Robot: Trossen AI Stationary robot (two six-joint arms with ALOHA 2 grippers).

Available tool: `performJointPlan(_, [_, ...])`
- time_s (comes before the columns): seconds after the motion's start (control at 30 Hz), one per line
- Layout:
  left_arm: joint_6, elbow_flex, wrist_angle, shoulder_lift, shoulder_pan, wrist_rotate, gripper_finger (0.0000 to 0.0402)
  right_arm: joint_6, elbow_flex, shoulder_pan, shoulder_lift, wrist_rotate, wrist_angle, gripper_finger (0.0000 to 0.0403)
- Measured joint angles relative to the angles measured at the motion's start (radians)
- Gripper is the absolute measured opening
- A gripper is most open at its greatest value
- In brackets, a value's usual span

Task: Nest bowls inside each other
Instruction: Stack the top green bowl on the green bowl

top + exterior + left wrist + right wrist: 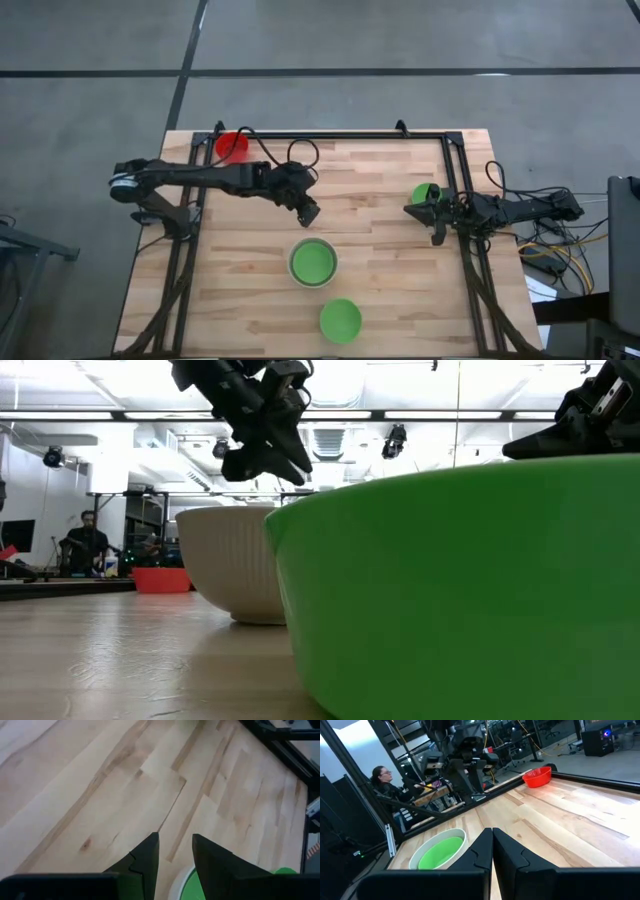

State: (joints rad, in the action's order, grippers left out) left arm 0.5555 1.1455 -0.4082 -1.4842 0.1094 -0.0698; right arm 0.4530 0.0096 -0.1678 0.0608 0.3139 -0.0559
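A whitish-grey bowl (294,252) stands mid-table with a green bowl (313,264) resting inside it. Another green bowl (340,320) sits near the front edge and fills the low view (460,590). A third green bowl (424,190) stands at the right, beside my right gripper. The red bowl (232,146) sits at the far left corner. My left gripper (310,213) hangs open over bare wood, just beyond the whitish-grey bowl (176,879), nothing between its fingers (175,842). My right gripper (492,837) is shut and level at the table's right side.
A black metal frame (340,134) runs along the table's far edge and both sides. Bare wood lies between the bowls. Cables (560,240) trail off the right side. Beyond the table, a person (382,775) sits at a desk.
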Motion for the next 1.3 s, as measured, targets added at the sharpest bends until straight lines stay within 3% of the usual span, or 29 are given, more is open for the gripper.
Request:
performJointPlan(0.37, [-0.058,-0.163,0.166,0.147,-0.005,0.0,0.0122,0.0,0.0,0.0,0.0,0.0,0.0,0.0008])
performJointPlan(0.63, [-0.062,-0.431,0.353,0.417,-0.005,0.001,0.0122,0.0,0.0,0.0,0.0,0.0,0.0,0.0008])
performJointPlan(0.8, [-0.065,-0.578,0.375,0.594,-0.005,0.001,0.0122,0.0,0.0,0.0,0.0,0.0,0.0,0.0008])
performJointPlan(1.3, [-0.127,-0.863,0.513,0.972,-0.005,-0.026,0.0122,0.0,0.0,0.0,0.0,0.0,0.0,0.0008])
